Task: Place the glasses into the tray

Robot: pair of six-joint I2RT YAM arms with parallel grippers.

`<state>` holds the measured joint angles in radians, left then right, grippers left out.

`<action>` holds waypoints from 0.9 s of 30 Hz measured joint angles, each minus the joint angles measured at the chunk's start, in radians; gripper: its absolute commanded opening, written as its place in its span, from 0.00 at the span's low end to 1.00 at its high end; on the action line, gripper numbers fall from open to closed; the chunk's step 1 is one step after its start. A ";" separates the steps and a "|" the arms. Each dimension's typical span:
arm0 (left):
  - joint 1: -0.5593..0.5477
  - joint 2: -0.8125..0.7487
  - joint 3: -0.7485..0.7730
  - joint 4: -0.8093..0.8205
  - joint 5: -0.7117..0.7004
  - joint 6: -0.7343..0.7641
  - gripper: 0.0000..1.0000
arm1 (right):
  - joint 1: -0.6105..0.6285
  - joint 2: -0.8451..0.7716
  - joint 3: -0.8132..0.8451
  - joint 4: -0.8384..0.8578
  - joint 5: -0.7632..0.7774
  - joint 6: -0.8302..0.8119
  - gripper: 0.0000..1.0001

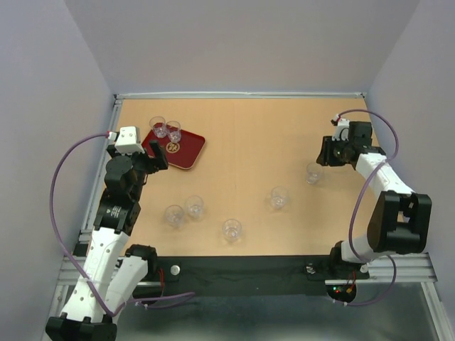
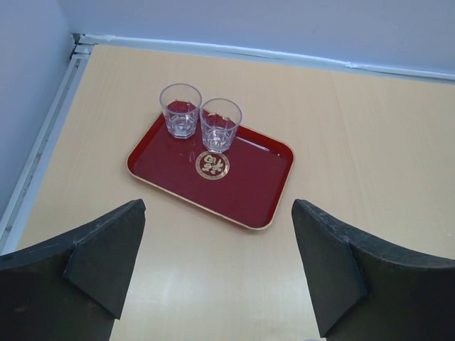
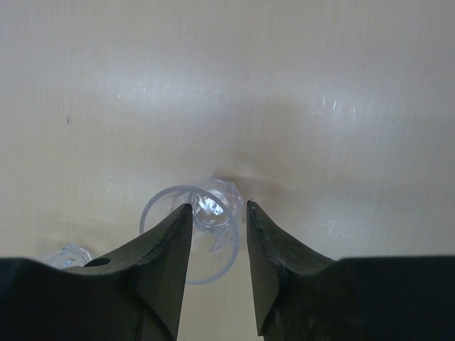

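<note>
The dark red tray (image 1: 186,155) lies at the far left and holds two upright clear glasses (image 1: 158,127) (image 1: 173,131). In the left wrist view the tray (image 2: 249,185) and both glasses (image 2: 180,110) (image 2: 220,125) lie ahead. My left gripper (image 1: 158,154) (image 2: 218,206) is wide open and empty just before the tray's near edge. My right gripper (image 1: 324,160) (image 3: 218,206) is narrowly open over a glass (image 1: 313,172) (image 3: 206,209) standing on the table. One finger (image 3: 167,241) is over its mouth, the other outside its wall.
Several more glasses stand on the wooden table: two together at the near left (image 1: 174,215) (image 1: 194,207), one near the front middle (image 1: 231,229) and one right of centre (image 1: 279,197). Another glass's edge (image 3: 67,256) shows beside my right fingers. Walls enclose the table.
</note>
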<state>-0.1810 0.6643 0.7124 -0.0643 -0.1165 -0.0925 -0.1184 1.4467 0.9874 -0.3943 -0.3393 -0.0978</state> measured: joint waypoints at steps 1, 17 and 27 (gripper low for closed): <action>0.000 0.000 0.000 0.001 0.002 0.000 0.96 | 0.000 0.006 0.000 -0.010 0.000 0.001 0.41; 0.000 -0.008 0.000 0.008 0.037 0.000 0.95 | 0.000 0.038 0.000 -0.078 0.008 -0.045 0.30; 0.000 -0.043 -0.008 0.046 0.138 -0.006 0.99 | 0.000 0.084 0.000 -0.082 0.006 -0.055 0.00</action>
<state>-0.1810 0.6209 0.7048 -0.0185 0.0219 -0.0990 -0.1184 1.5307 0.9878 -0.4767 -0.3336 -0.1532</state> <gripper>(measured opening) 0.986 0.043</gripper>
